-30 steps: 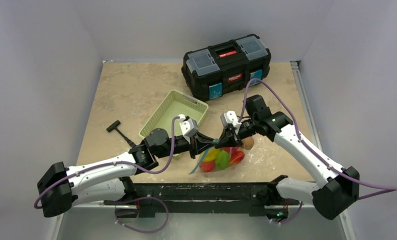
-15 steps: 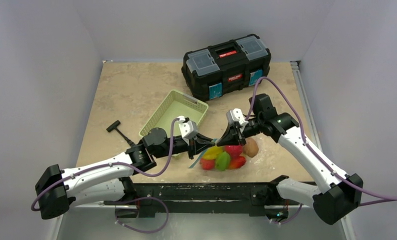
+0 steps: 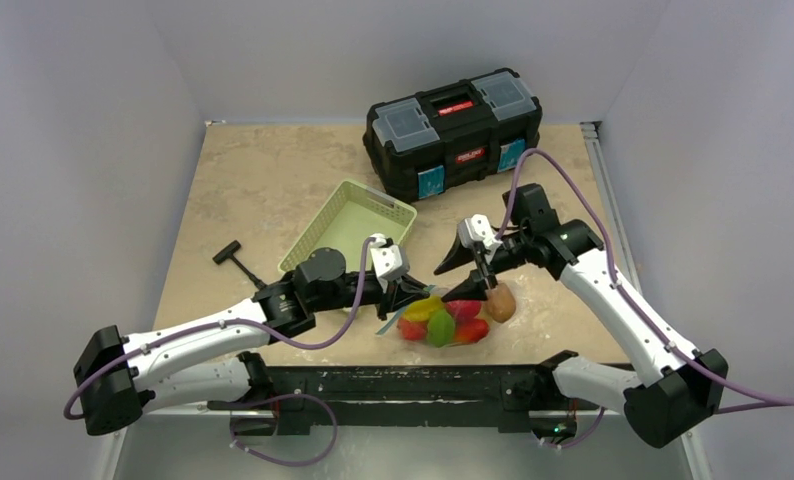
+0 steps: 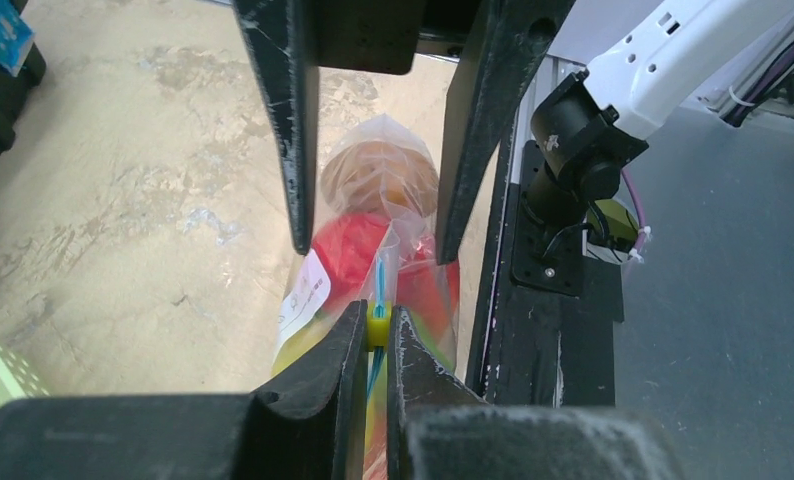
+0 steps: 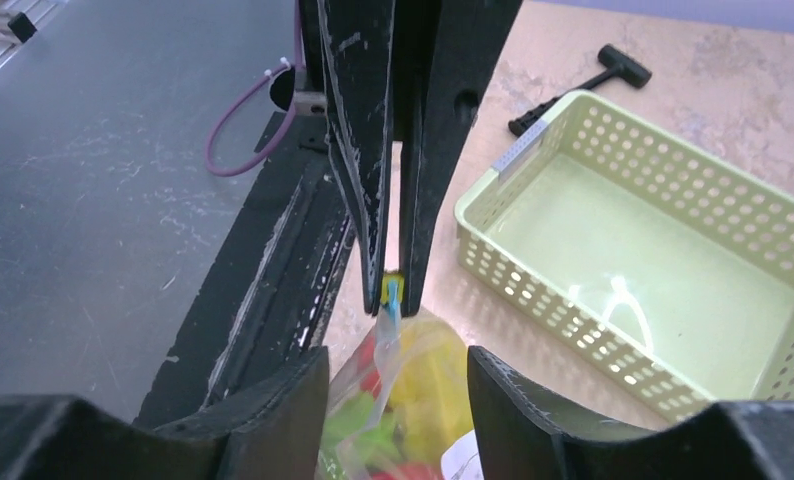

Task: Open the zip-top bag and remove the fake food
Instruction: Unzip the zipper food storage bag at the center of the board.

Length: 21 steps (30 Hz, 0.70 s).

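A clear, crinkled bag (image 4: 308,290) of bright fake food (image 3: 440,326) is seen at the table's (image 3: 263,180) near edge, between the arms; its teal zip (image 4: 381,280) is pinched at the yellow slider (image 4: 377,327) by the closed left gripper (image 3: 411,294); the right gripper (image 3: 443,284) stands open astride the bag, gripping nothing; the film is judged light, soft and slippery, best taken at the stiffer zip edge.
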{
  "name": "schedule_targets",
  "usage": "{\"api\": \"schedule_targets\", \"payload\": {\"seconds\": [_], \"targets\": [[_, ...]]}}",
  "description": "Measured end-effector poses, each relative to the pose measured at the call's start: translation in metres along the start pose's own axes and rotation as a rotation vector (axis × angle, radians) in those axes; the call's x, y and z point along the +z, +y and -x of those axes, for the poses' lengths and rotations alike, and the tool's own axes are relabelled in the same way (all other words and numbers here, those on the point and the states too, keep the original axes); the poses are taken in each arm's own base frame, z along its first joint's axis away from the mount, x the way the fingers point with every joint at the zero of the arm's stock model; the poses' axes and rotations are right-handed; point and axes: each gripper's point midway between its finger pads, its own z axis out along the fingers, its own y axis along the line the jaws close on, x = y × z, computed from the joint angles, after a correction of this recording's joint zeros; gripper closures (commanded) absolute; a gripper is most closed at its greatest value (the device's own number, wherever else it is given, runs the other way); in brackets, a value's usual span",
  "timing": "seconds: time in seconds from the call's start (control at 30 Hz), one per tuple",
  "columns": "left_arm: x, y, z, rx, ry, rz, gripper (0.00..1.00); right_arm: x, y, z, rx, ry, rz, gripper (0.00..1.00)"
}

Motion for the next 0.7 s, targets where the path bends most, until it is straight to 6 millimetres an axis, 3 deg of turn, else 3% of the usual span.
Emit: {"api": "schedule_targets", "payload": {"seconds": [0.1,0.23,0.47,0.53,0.63,0.7], "targets": [[0.003,-0.002,0.003,0.004,0.013,-0.018,1.0,-0.002,-0.002,0.012,-0.032,0.004,0.013,0.49],[0.004,-0.004,0.001,0.002,0.021,-0.027,1.0,0.0,-0.004,0.02,-0.048,0.014,0.048,0.61],[0.004,-0.004,0.001,0.002,0.021,-0.032,1.0,0.013,0.003,0.013,-0.004,0.037,0.117,0.71],[0.004,-0.004,0.001,0.002,0.021,-0.032,1.0,0.015,0.005,0.013,-0.001,0.041,0.124,0.78],[0.003,-0.006,0.001,0.001,0.023,-0.038,1.0,0.015,0.005,0.013,-0.004,0.044,0.126,1.0],[0.003,-0.005,-0.001,-0.001,0.03,-0.035,1.0,0.015,0.006,0.012,0.004,0.046,0.127,1.0]]}}
